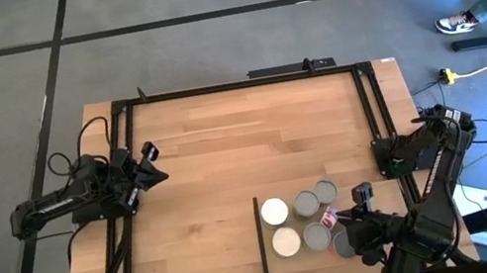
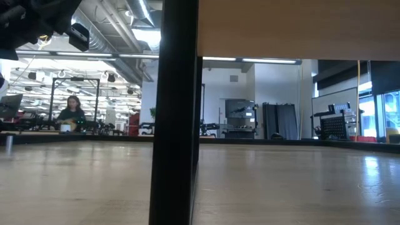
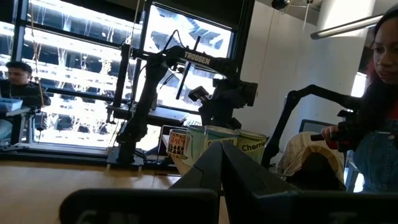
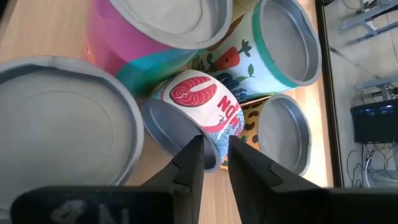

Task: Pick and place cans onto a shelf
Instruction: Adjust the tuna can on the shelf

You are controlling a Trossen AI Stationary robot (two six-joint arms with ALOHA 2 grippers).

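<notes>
Item: tipped salmon can [image 4: 202,102], at the cluster's four o'clock edge.
Rigid, slick metal; my right tool [image 4: 214,155] hovers above its rim; I'd prefer gripping across the sides.

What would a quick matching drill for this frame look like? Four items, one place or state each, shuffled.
Items:
1. left gripper
2. right gripper
3. white-topped cans
4. salmon-label can

Places or states:
A. tipped among upright cans
B. shut, over the table on its left side
C. beside the dark strip
D. part open above a can's rim

Pairs: 1-B, 2-D, 3-C, 4-A
</notes>
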